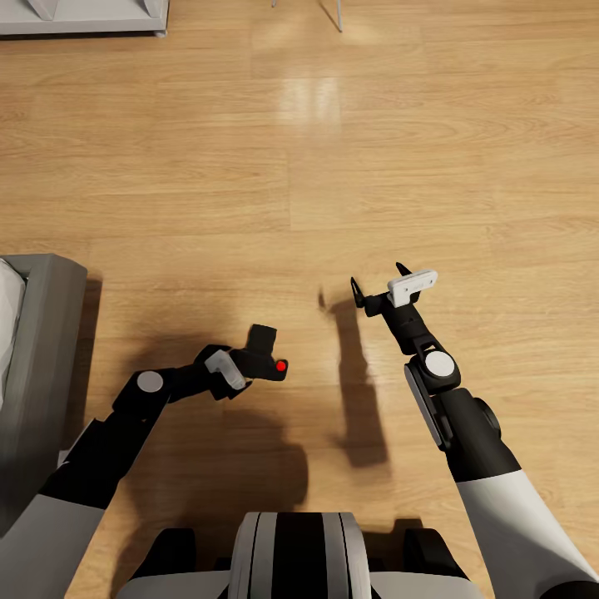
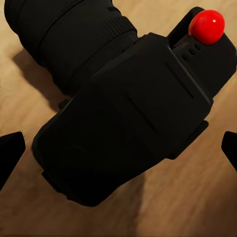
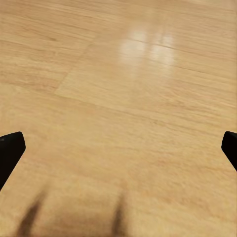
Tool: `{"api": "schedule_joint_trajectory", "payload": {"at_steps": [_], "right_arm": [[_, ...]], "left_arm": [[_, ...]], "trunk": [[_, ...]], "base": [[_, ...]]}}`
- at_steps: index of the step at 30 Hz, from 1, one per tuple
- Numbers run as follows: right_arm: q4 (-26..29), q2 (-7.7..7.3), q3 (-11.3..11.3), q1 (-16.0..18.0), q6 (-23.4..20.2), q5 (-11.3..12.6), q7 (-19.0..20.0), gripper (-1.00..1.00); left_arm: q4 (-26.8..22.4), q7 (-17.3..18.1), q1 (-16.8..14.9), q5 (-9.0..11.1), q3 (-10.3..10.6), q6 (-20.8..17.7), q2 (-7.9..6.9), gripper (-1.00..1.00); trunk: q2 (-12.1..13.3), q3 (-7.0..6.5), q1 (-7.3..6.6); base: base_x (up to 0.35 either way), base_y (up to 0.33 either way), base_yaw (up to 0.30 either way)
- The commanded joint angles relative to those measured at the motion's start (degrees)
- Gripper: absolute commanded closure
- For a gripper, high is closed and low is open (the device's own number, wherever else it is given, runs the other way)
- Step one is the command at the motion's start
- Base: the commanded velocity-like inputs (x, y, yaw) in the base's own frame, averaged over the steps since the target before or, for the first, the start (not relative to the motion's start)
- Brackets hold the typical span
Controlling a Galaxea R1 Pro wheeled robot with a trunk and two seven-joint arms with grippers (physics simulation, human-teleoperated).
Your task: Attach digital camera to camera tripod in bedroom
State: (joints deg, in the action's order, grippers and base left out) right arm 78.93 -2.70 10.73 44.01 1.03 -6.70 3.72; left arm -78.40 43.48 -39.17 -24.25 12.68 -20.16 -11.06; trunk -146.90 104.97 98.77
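The digital camera (image 1: 264,351), a black body with a red round button (image 1: 281,366), rests on the light wood floor (image 1: 333,166) and throws a shadow on it. My left gripper (image 1: 252,363) is open over it. In the left wrist view the digital camera (image 2: 128,113) spans the space between my fingertips (image 2: 11,148), lens pointing away. My right gripper (image 1: 378,279) is open over bare planks, nothing between its fingers (image 3: 10,150). The camera tripod is out of view as a whole.
Two thin grey legs (image 1: 331,15) cross the far edge of the head view; what they carry is cut off. A grey bed frame (image 1: 46,349) stands at the left. A white furniture base (image 1: 83,18) sits at the far left.
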Motion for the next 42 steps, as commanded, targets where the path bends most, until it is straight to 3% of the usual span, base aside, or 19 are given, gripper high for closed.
{"api": "schedule_joint_trajectory", "payload": {"at_steps": [1, 42], "right_arm": [[0.0, -0.02, 0.02, 0.02, 0.11, -0.59, 0.06, -1.0], [0.0, -0.02, 0.08, 0.02, 0.19, -0.59, 0.06, -1.0]], "left_arm": [[0.03, -0.04, -0.03, -0.27, 0.06, -0.32, -0.03, -1.0], [2.77, -5.71, -0.54, -0.27, 0.15, -0.32, 0.24, -1.0]], "trunk": [[-0.01, 0.03, -0.01], [-0.01, 0.03, -0.01]], "base": [[0.0, 0.0, 0.0], [0.0, 0.0, 0.0]]}}
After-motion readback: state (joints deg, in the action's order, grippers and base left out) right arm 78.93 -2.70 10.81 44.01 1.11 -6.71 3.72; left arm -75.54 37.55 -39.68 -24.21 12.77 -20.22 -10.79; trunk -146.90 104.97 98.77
